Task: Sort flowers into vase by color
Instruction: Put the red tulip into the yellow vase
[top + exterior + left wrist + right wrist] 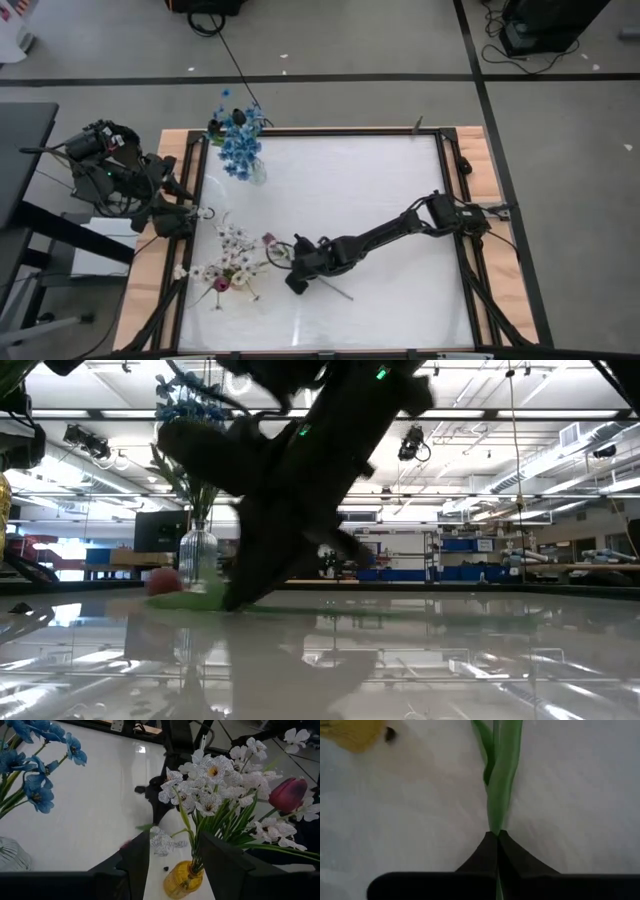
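Observation:
A pink tulip bud (268,240) on a green stem lies on the white table; in the low view the bud (160,580) shows beside my right arm. My right gripper (297,272) is shut on that stem. Blue flowers (240,145) stand in a glass vase (197,555) near the far left corner. White flowers (215,775) and a pink tulip (287,795) stand in a yellow vase (182,877) at the near left. My left gripper (175,840) is open at the table's left edge, facing the yellow vase and touching nothing. My right gripper pinches the green stem and its leaves (495,822) between its two fingers, which lie across the stem. It comes slanting down from the table's right side. The stem (200,600) runs low along the table toward the bud; I cannot tell whether it is lifted clear.
The stem's free end (345,296) sticks out behind the right gripper toward the near right. A black frame (455,200) borders the white table. The middle and right of the table surface (380,180) are bare. Cables lie on the floor beyond the far edge.

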You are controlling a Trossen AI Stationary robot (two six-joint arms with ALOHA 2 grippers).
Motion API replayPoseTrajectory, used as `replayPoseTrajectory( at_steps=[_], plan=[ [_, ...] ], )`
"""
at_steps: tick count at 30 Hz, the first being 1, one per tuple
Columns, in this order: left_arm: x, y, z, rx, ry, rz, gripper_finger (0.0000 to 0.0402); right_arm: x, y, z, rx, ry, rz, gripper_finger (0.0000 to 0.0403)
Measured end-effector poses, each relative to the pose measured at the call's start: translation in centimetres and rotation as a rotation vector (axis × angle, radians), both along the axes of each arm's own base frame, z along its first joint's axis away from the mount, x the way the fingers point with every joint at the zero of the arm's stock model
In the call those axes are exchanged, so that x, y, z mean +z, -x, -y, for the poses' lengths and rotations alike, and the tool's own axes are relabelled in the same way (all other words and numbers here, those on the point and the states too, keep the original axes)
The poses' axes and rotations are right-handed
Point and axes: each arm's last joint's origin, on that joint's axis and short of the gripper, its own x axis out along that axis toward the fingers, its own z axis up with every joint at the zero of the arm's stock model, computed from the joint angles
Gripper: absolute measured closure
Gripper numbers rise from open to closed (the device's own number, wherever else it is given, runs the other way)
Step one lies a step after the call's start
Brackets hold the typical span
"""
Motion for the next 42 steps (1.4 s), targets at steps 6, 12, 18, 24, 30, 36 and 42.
replayPoseTrajectory(
  at_steps=[6, 12, 18, 24, 30, 36, 42],
  plan=[
    [0.0, 0.0, 0.0, -0.006, 0.003, -0.004, 0.0225, 4.6, 2.4, -1.3, -0.224, 0.06, 0.049, 0.0396],
    [0.3, -0.1, 0.2, 0.009, 0.033, 0.025, 0.0225, 8.8, 5.1, -3.3, -0.317, 0.168, 0.161, 0.0399],
    [1.9, -0.9, 1.4, 0.013, 0.144, 0.132, 0.0225, 11.5, 6.4, -4.5, -0.324, 0.272, 0.284, 0.04],
    [3.8, -2.7, 4.2, -0.014, 0.121, 0.264, 0.0225, 14.0, 6.5, -4.6, -0.269, 0.337, 0.386, 0.04],
    [5.0, -4.8, 7.3, 0.069, 0.031, 0.372, 0.0225, 17.9, 7.3, -4.5, -0.252, 0.48, 0.52, 0.04],
    [5.6, -6.9, 9.6, 0.253, -0.012, 0.43, 0.0225, 22.1, 8.5, -3.8, -0.135, 0.603, 0.588, 0.04],
    [5.0, -10.2, 11.7, 0.369, -0.051, 0.426, 0.0225, 26.1, 9.2, -2.6, 0.032, 0.654, 0.711, 0.04]
  ],
)
